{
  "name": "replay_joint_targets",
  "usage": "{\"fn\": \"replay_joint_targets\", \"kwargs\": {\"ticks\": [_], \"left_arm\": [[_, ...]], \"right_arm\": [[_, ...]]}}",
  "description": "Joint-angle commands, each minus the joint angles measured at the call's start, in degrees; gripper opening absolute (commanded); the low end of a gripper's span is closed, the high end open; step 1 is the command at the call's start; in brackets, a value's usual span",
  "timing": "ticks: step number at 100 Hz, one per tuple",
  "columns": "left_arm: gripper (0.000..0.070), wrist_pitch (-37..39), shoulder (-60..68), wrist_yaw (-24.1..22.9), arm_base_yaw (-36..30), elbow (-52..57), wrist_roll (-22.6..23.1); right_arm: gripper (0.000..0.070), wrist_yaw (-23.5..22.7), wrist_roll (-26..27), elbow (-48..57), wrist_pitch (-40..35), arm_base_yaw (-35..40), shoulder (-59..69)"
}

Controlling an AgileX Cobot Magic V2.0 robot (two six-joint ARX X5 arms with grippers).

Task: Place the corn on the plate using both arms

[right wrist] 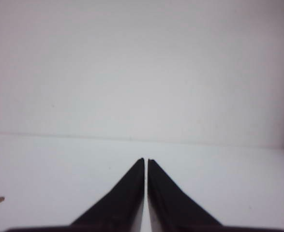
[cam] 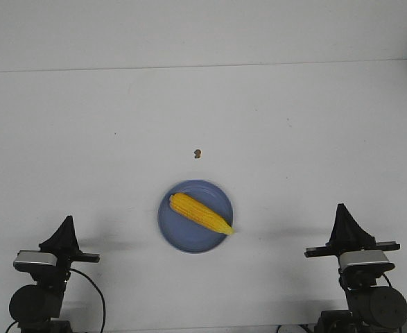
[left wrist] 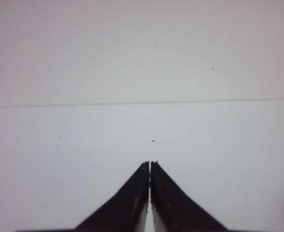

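Already the corn (cam: pixel 200 213) lies slantwise on the plate (cam: pixel 179 239), its pointed tip poking just over the rim, so the job looks done. It is bumpy and bright yellow; the plate is round, smooth and blue. Well off to each side, the left hand (cam: pixel 66 220) and right hand (cam: pixel 341 208) hover closed and empty above the white worktop (cam: pixel 293 132). A brown speck (cam: pixel 198 153) sits beyond the plate.

the bench (cam: pixel 293 139) lies bare between each claw and the plate (cam: pixel 182 239). only the corn (cam: pixel 200 213) on the plate and a small brown speck (cam: pixel 198 153) beyond it interrupt the surface.
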Motion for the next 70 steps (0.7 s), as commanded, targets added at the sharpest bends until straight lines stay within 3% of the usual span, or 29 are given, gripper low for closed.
{"fn": "replay_joint_targets", "kwargs": {"ticks": [1, 70], "left_arm": [[0.0007, 0.55, -0.09, 0.0, -0.09, -1.11, -0.33], [0.0012, 0.55, -0.09, 0.0, -0.09, -1.11, -0.33]], "right_arm": [[0.0015, -0.02, -0.63, -1.11, 1.88, 0.13, -0.13], [0.0015, -0.04, 3.98, -14.8, 17.49, 1.9, -0.13]]}}
